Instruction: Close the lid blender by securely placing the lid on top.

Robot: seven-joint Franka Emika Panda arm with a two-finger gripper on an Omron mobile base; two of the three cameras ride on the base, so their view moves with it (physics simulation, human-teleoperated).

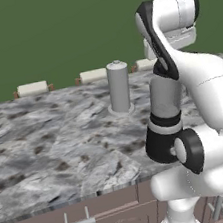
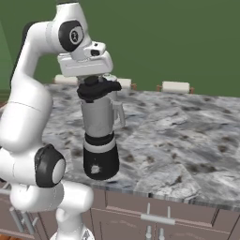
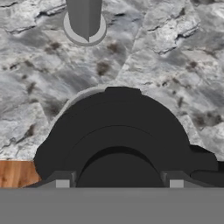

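Note:
The black round lid (image 2: 99, 89) is clamped in my gripper (image 2: 96, 83), which is shut on its raised centre knob. It sits tilted at the top of the blender (image 2: 100, 136), a grey jar with a side handle on a black flared base near the counter's front edge. From these frames I cannot tell whether the lid touches the jar rim. In the hand view the lid (image 3: 118, 135) spreads wide between my fingertips (image 3: 62, 180), with a thin arc of the pale jar rim (image 3: 81, 95) showing past its edge. My gripper (image 3: 119, 181) is straight above it.
A shorter slim grey cylinder (image 1: 119, 86) with a knobbed top stands further back on the marble counter (image 1: 51, 137); it also shows in the hand view as the cylinder (image 3: 85, 17). Pale chair backs (image 1: 32, 88) line the far edge. Drawers (image 2: 154, 206) run below the front edge.

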